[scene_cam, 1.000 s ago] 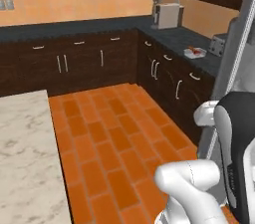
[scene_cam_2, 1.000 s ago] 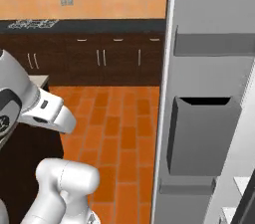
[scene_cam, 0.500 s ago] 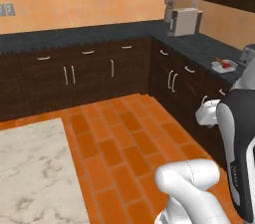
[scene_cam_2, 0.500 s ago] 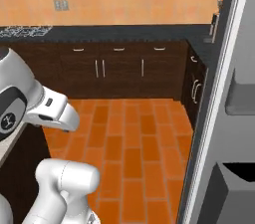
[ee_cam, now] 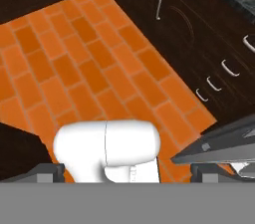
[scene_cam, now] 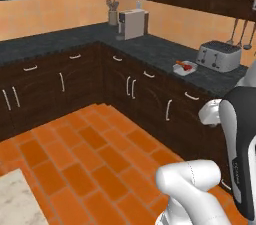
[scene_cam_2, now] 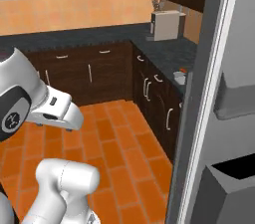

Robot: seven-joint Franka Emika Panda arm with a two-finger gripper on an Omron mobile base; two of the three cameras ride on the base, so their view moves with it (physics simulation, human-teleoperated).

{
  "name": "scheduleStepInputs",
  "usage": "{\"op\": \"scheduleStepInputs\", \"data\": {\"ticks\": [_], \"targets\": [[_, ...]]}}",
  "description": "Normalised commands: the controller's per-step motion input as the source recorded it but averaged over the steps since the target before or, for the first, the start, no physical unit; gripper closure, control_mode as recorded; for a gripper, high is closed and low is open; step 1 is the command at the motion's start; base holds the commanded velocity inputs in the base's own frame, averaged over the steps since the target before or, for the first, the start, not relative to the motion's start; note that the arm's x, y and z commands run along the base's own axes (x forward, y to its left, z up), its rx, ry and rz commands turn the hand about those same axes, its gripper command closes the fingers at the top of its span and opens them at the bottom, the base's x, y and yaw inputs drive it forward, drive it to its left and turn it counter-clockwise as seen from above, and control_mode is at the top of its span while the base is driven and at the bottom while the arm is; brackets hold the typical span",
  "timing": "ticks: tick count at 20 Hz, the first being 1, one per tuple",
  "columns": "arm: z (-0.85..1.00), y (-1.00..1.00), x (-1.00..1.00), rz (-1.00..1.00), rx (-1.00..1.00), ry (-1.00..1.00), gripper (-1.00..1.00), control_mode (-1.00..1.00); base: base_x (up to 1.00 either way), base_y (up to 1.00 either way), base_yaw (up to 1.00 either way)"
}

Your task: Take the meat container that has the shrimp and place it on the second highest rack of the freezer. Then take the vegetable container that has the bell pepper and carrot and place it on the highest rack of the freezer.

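Observation:
On the dark counter sits a small white container with something red and orange in it, to the left of the toaster; it looks like the vegetable container. The right base view shows this container near the edge of the freezer door, which stands open with its grey bins facing me. My gripper is open and empty, hanging over the orange brick floor, far from the counter. A grey wedge of the freezer door juts in at the right of the hand view. The shrimp container and the racks lie outside these frames.
A toaster and a coffee machine stand on the L-shaped dark counter. Dark cabinets run below it. Orange brick floor lies open ahead. A marble island corner shows at the lower left.
The whole picture has shifted: the base has turned, bringing the whole toaster into view and sliding the freezer door to the right. The gripper has stayed open.

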Motion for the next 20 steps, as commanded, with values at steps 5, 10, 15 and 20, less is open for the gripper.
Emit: {"op": "scheduleStepInputs", "data": {"ticks": [5, 10, 15, 20], "targets": [[0.00, 0.00, 0.00, 0.00, 0.00, 0.00, -1.00, 1.00, 0.96, 0.43, -0.19], [0.00, 0.00, 0.00, 0.00, 0.00, 0.00, -1.00, 1.00, 0.92, 0.26, -0.17], [0.00, 0.00, 0.00, 0.00, 0.00, 0.00, -1.00, 1.00, 0.79, 0.41, -0.49], [0.00, 0.00, 0.00, 0.00, 0.00, 0.00, -1.00, 1.00, 0.72, 0.46, -0.52]]}}
